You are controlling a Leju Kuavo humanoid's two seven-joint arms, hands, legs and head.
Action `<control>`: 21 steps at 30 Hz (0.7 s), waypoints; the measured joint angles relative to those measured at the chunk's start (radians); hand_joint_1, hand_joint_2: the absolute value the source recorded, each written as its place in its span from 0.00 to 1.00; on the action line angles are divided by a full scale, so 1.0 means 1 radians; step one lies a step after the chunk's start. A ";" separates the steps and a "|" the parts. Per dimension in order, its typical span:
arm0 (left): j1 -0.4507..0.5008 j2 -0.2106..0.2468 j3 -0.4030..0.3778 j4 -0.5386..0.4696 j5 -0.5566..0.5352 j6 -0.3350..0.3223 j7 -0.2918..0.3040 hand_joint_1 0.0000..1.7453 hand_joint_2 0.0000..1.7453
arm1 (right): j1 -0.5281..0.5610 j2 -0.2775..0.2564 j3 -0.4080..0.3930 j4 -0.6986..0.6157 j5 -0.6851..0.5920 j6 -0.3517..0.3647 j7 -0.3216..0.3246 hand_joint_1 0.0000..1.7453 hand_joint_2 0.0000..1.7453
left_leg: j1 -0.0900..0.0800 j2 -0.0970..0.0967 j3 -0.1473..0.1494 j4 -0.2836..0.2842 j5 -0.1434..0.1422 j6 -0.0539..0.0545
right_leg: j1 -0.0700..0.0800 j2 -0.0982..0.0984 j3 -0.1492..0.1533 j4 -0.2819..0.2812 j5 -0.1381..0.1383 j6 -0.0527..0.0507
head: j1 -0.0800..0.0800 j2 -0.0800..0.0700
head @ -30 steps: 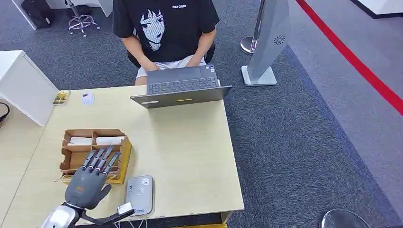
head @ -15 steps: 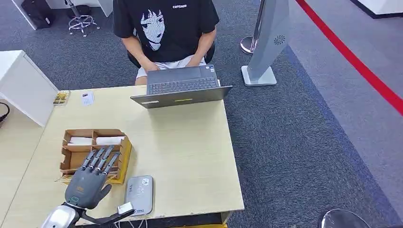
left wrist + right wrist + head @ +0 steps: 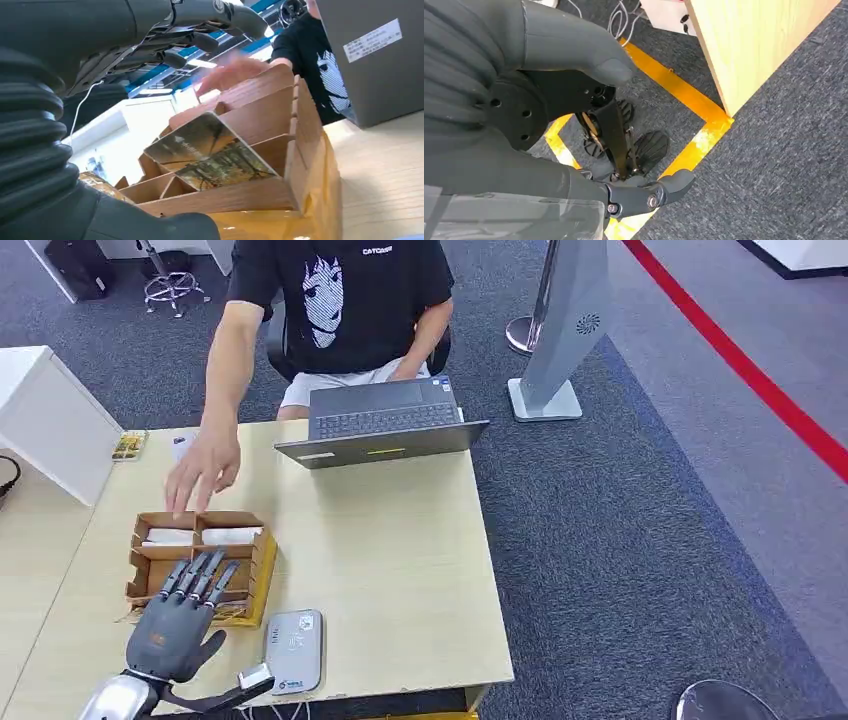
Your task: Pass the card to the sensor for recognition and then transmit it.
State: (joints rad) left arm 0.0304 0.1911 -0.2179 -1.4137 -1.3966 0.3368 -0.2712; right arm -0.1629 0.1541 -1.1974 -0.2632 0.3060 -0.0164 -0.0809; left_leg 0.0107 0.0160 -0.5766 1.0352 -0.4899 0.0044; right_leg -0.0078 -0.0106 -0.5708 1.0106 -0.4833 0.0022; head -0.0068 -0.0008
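A picture card printed with a forest scene leans in a near compartment of the wooden organiser box, whose wall rises behind it. My left hand hovers over the near part of the box with its fingers stretched out straight and apart, holding nothing. The grey card sensor lies flat on the table just right of the box, near the front edge. My right hand hangs beside the table's corner above the floor, fingers apart and empty.
A person seated across the table reaches a hand over the box's far side. White cards lie in the far compartments. An open laptop stands at the far edge. The light wooden table is bare at right.
The person's arm has come forward from the lap and now reaches over the box's far side. My left hand has drawn slightly back and to the left.
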 joint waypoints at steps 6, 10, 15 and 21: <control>-0.001 -0.002 0.012 0.002 0.003 -0.003 -0.011 0.00 1.00 | -0.001 0.003 0.000 0.000 0.011 0.000 0.000 0.00 1.00 | 0.000 0.000 0.000 0.000 0.000 0.000 | 0.000 0.000 0.000 0.000 0.000 0.000 | 0.000 0.000; -0.002 -0.002 0.013 0.004 0.003 -0.004 -0.012 0.00 1.00 | -0.002 0.005 0.000 0.000 0.013 0.000 0.000 0.00 1.00 | 0.000 0.000 0.000 0.000 0.000 0.000 | 0.000 0.000 0.000 0.000 0.000 0.000 | 0.000 0.000; -0.002 -0.002 0.014 0.008 0.003 -0.004 -0.013 1.00 1.00 | -0.002 0.007 0.000 -0.002 0.015 0.000 0.000 0.00 1.00 | 0.000 0.000 0.000 0.000 0.000 0.000 | 0.000 0.000 0.000 0.000 0.000 0.000 | 0.000 0.000; -0.002 -0.002 0.014 0.008 0.003 -0.007 -0.017 1.00 1.00 | -0.002 0.008 0.000 -0.003 0.017 0.000 0.000 0.00 1.00 | 0.000 0.000 0.000 0.000 0.000 0.000 | 0.000 0.000 0.000 0.000 0.000 0.000 | 0.000 0.000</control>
State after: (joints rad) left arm 0.0281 0.1896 -0.2041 -1.4057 -1.3939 0.3300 -0.2884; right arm -0.1653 0.1617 -1.1975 -0.2667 0.3227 -0.0168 -0.0813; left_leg 0.0107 0.0160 -0.5766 1.0352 -0.4899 0.0044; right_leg -0.0078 -0.0106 -0.5709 1.0106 -0.4834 0.0022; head -0.0065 -0.0008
